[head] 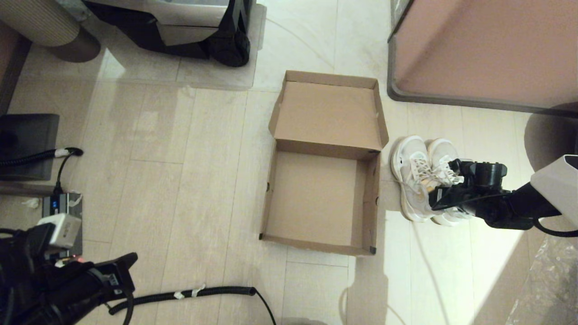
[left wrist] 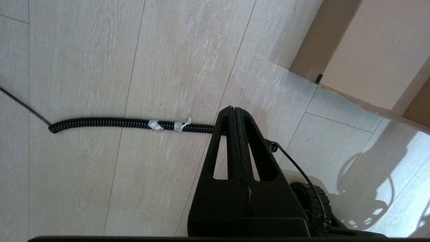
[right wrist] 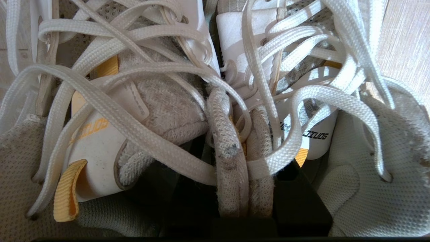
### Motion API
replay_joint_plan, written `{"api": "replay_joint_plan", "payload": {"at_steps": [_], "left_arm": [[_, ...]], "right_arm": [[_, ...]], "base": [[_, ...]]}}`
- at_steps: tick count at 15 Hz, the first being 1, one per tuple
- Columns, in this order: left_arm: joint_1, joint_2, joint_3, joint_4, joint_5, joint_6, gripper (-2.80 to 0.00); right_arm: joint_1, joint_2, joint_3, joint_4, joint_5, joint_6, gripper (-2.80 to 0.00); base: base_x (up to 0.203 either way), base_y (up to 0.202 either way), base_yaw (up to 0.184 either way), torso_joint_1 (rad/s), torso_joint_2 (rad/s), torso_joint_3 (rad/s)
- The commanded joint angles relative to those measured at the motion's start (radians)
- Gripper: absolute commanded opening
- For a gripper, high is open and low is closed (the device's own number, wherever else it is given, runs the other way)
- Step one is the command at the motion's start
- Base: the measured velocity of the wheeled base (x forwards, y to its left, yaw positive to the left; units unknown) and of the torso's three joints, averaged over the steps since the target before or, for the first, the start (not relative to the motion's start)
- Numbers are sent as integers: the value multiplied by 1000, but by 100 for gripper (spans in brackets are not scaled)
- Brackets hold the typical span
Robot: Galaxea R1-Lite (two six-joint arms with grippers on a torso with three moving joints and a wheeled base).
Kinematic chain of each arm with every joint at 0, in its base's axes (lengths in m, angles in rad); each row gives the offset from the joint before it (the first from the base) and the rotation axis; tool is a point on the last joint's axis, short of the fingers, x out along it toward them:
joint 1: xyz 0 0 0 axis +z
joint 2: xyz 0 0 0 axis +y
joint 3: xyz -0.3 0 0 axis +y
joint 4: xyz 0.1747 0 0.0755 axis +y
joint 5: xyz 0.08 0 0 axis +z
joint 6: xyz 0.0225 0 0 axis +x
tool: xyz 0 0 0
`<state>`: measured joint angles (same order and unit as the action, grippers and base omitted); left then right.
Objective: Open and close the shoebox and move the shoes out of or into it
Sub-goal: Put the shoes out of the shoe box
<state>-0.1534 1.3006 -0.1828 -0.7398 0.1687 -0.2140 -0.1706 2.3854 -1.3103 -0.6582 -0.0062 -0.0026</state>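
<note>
The brown cardboard shoebox (head: pixel 371 203) lies open and empty in the middle of the floor, its lid (head: pixel 329 115) folded back at the far side. A corner of the shoebox (left wrist: pixel 369 50) also shows in the left wrist view. The white mesh shoes (head: pixel 417 176) stand side by side just right of the box. My right gripper (head: pixel 445 192) is down in them. In the right wrist view my right gripper (right wrist: pixel 247 188) is shut on the two inner collars of the shoes (right wrist: pixel 231 161), pressed together among loose laces. My left gripper (left wrist: pixel 234 109) hangs shut and empty at the near left (head: pixel 128 262).
A large pinkish-brown cabinet (head: pixel 487 49) with a grey rim stands far right, close behind the shoes. A black coiled cable (head: pixel 189 293) lies on the floor near the left arm. A black wheeled machine (head: pixel 180 27) stands far left, and a power adapter (head: pixel 61 205) at the left edge.
</note>
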Motion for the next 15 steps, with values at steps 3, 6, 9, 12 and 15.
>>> {"api": "replay_joint_plan", "payload": {"at_steps": [3, 6, 9, 12, 15], "left_arm": [[7, 6, 2, -3, -2, -2, -280], [22, -8, 10, -3, -2, -2, -280], [25, -17, 43, -5, -7, -10, -280], [25, -20, 55, -9, -6, -10, -280], [25, -6, 54, -6, -5, -8, -280]], "right_arm": [[-1, -88, 102, 0, 0, 1, -280], [0, -224, 285, -8, -4, 19, -280], [-1, -400, 437, -14, -12, 32, -280], [0, -560, 538, -10, -33, 31, -280], [0, -724, 652, 0, -41, 11, -280]], "base": [[0, 0, 0, 0, 0, 0], [0, 0, 0, 0, 0, 0], [0, 0, 0, 0, 0, 0], [0, 0, 0, 0, 0, 0], [0, 0, 0, 0, 0, 0]]}}
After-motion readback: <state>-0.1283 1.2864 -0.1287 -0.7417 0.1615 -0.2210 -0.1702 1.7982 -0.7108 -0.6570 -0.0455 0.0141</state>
